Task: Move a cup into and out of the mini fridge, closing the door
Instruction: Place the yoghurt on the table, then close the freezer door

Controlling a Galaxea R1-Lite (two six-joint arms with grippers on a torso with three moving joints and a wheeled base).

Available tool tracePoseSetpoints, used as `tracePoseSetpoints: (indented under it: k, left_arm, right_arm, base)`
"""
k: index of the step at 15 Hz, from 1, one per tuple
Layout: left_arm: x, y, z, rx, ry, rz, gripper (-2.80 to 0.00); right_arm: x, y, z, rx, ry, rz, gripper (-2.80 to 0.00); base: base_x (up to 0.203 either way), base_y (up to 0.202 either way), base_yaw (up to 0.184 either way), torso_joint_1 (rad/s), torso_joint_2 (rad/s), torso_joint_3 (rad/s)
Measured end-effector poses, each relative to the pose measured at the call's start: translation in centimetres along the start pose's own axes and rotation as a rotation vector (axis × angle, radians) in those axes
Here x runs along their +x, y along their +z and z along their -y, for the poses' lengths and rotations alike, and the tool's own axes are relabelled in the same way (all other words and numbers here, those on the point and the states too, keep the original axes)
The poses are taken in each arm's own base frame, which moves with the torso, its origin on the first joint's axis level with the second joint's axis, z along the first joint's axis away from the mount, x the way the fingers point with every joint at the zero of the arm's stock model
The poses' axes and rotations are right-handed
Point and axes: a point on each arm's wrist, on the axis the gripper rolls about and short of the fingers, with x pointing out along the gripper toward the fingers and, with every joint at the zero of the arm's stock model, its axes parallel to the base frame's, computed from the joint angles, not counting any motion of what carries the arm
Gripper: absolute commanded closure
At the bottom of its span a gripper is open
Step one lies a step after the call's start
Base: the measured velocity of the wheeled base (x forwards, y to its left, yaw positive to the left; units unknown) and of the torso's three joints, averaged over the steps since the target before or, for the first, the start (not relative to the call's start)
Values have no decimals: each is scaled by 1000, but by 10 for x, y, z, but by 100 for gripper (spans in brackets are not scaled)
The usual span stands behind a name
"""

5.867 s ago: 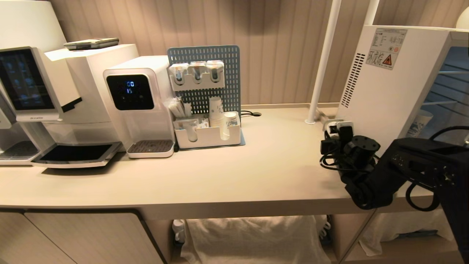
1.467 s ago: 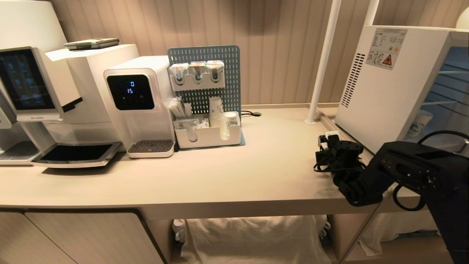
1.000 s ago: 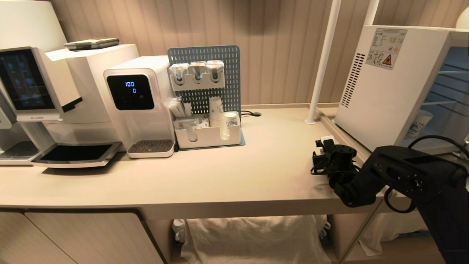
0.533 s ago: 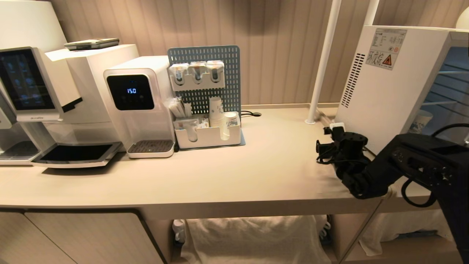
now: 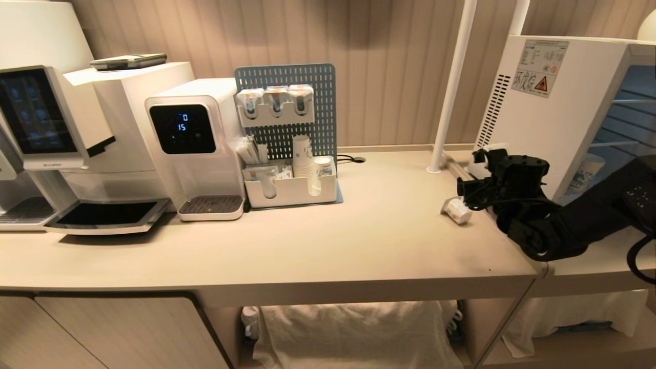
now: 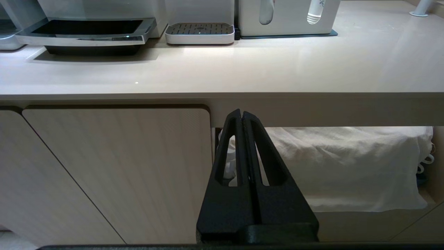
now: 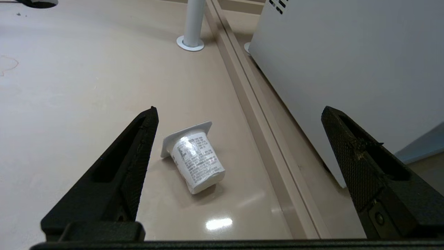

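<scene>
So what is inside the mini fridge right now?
Through the mini fridge's glass front, wire shelves and a blue-patterned paper cup show. The right arm covers its lower part. The small cup lies tipped over outside.

Left gripper (image 6: 242,116) pressed together below the counter edge (image 6: 222,97), facing a white cloth (image 6: 347,166)
</scene>
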Motion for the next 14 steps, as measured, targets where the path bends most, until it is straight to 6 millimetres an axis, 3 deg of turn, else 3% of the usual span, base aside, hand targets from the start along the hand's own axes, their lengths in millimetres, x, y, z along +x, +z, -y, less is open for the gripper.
tracePoseSetpoints:
  k: [6,7,10,14]
  left_arm:
    - [0,0,0,0,0,0,0]
    - [0,0,0,1,0,0,0]
    - [0,0,0,1,-1,0,0]
    - [0,0,0,1,-1,0,0]
  right_arm:
    - [2,-2,-4,-2,-3,-3,-280]
    - [0,-3,-5,2,2,-7,0]
    - [-23,4,-6,20,48,-31,0]
    - [-97,35,8,74,131,-7,0]
  base:
    - [0,0,0,0,0,0]
    - [0,0,0,0,0,0]
    - [0,0,0,0,0,0]
    - [0,0,0,0,0,0]
